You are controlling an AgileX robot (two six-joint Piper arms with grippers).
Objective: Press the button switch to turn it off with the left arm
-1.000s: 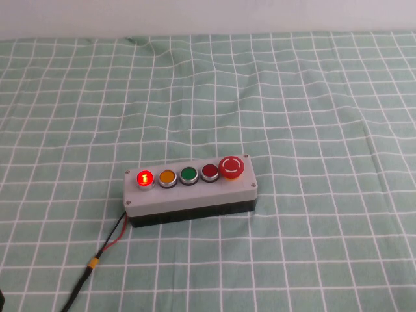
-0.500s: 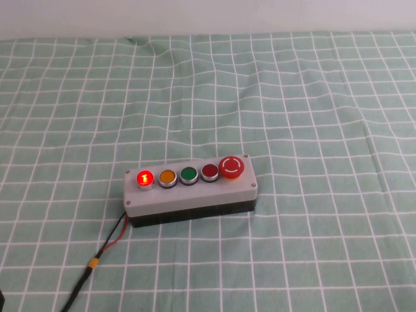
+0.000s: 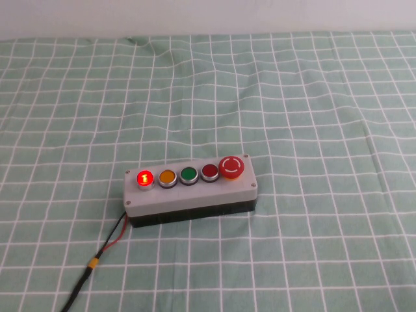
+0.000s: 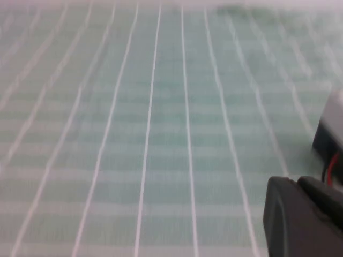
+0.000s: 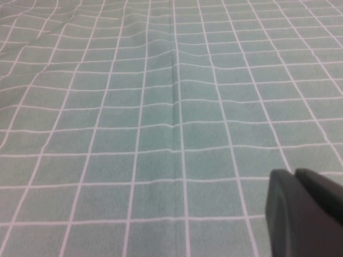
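Note:
The button switch [image 3: 144,177] glows bright red with a pale "1" at the left end of the grey five-button box [image 3: 188,197], seen in the high view near the table's middle. Neither arm shows in that view. In the left wrist view my left gripper [image 4: 296,182] is shut and empty, low over the cloth, with an end of the box [image 4: 331,126] and its red wire [image 4: 330,167] beyond it. In the right wrist view my right gripper [image 5: 295,173] is shut and empty over bare cloth.
Beside the lit button stand an orange [image 3: 167,177], a green [image 3: 188,175], a darker red [image 3: 209,171] and a large red mushroom button [image 3: 232,166]. A black and red cable [image 3: 97,257] runs from the box to the near left edge. A green checked cloth [image 3: 312,104] covers the table.
A small dark bit at the high view's bottom-left corner has gone out of view. The box and its lit button have not changed.

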